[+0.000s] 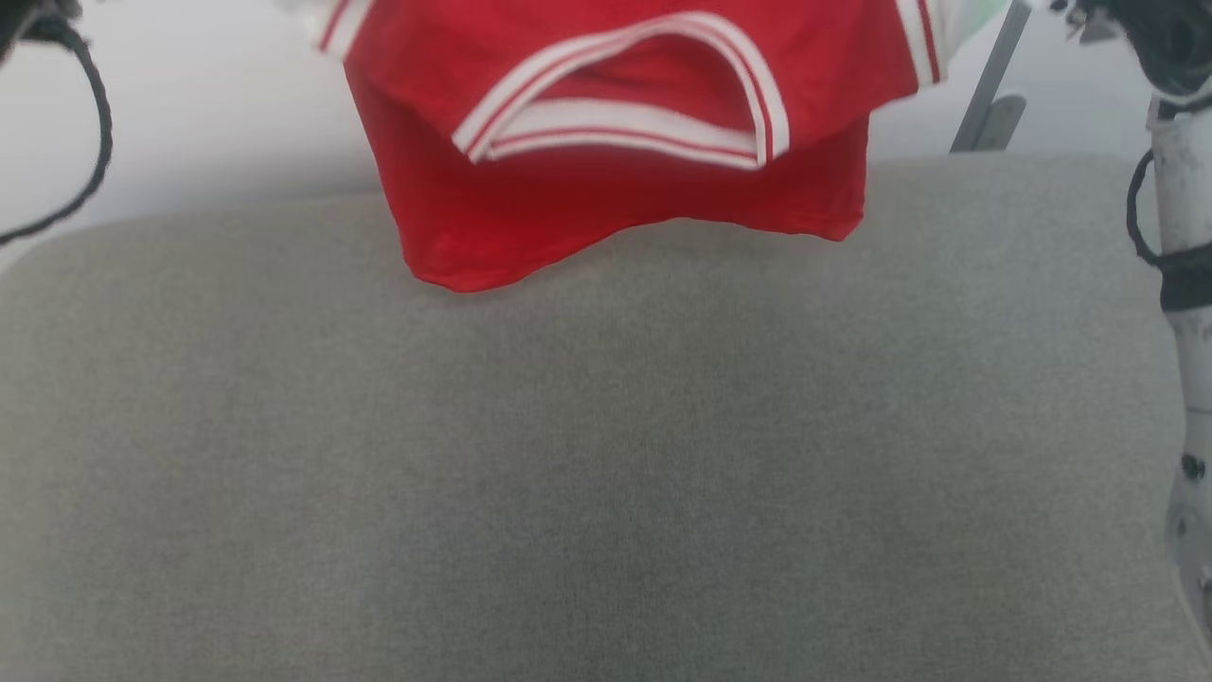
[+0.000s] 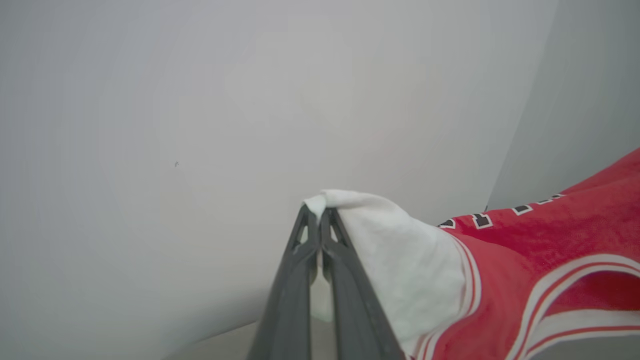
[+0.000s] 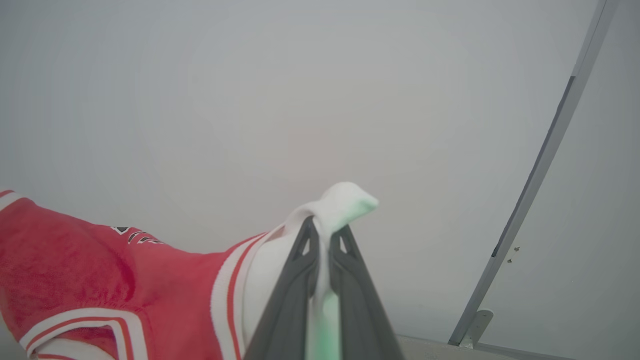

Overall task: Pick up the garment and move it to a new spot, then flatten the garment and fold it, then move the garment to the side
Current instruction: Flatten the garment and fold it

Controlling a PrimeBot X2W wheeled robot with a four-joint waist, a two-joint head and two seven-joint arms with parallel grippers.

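The garment (image 1: 615, 180), a red jersey with white sleeves and white-and-red striped trim, hangs in the air over the far edge of the grey cushion, its neck opening facing me. In the left wrist view my left gripper (image 2: 318, 216) is shut on a white fold of the garment (image 2: 525, 250) at one shoulder; black white-outlined lettering shows on the red cloth. In the right wrist view my right gripper (image 3: 324, 231) is shut on the white fold at the other shoulder, with the garment (image 3: 100, 270) stretching away to the left. The lower hem hangs just above the cushion.
A wide grey upholstered surface (image 1: 606, 455) spreads across the head view. A white wall stands behind it. A grey metal post (image 1: 989, 90) rises at the back right, also seen as the post (image 3: 540, 170). My pale right forearm (image 1: 1184, 284) stands at the right edge, a black cable (image 1: 90, 123) at the left.
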